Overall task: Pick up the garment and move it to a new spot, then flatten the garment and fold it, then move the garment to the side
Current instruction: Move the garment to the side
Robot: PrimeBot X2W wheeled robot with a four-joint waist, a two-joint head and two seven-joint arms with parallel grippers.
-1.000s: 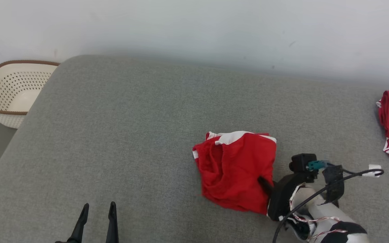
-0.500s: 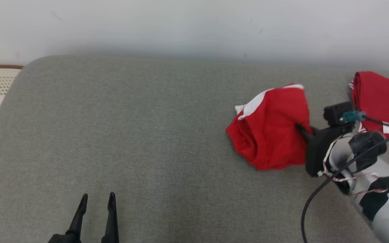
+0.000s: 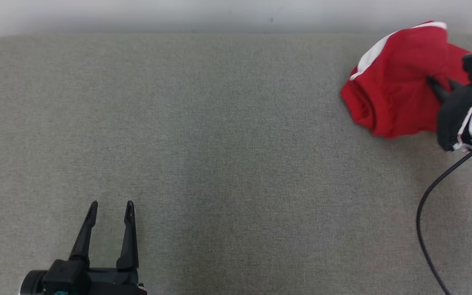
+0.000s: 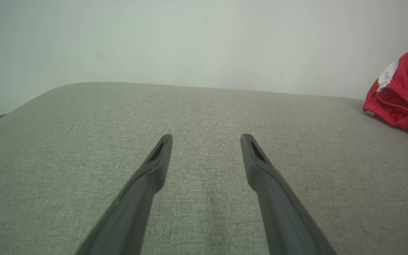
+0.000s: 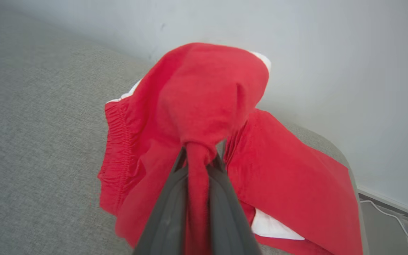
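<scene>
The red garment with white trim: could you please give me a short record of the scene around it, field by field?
surface: grey woven fabric cushion
garment: red garment with white trim, bunched, at the cushion's far right
right gripper: fingers shut on a fold of the garment
left gripper: fingers open, holding nothing, above bare cushion
nearby: second red cloth with a white patch, lying beside the held one
backdrop: pale wall
</scene>
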